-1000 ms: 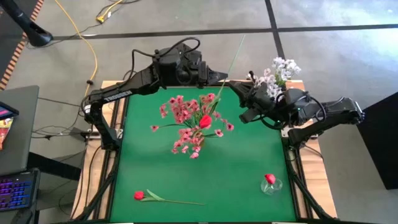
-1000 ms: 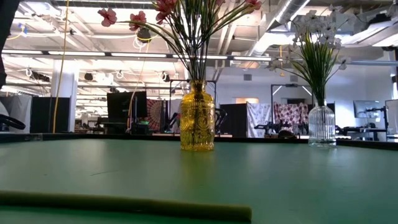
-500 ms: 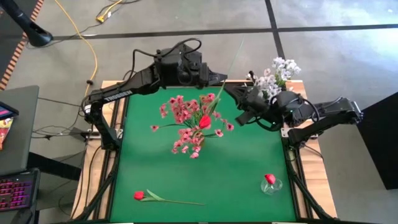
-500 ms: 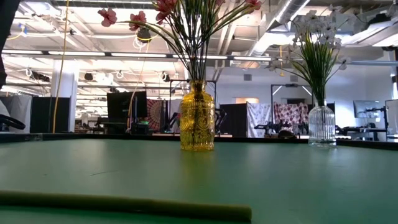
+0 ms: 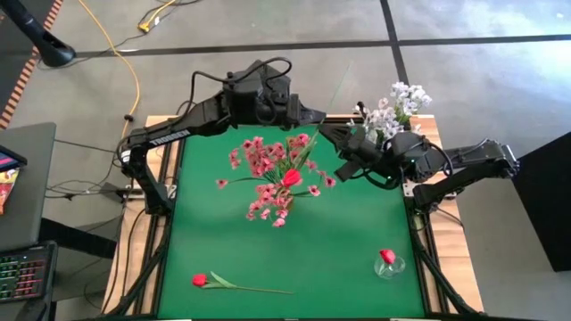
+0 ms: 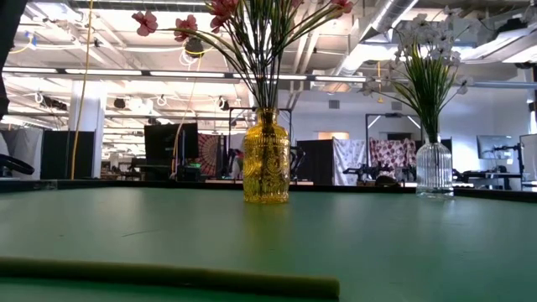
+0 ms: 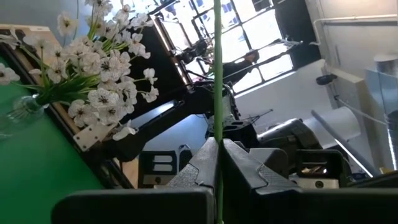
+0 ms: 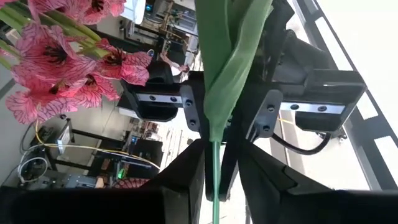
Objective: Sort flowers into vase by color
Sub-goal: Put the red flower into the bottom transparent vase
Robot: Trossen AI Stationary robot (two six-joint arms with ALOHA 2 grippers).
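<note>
While the left gripper [image 5: 314,114] clenches a thin green flower stem [image 7: 217,93] between its jaws at upper centre of the high view, the right gripper [image 5: 330,134] is still part open around it just beside. Its red bud [image 5: 293,176] hangs among pink blossoms [image 5: 263,160] over the amber glass vase [image 6: 266,158].

Open-plan robotics lab: exposed ceiling ducts [image 6: 394,17], strip lights [image 6: 109,72], monitors [image 6: 172,143] and further workstations beyond the green table [image 6: 336,235].
</note>
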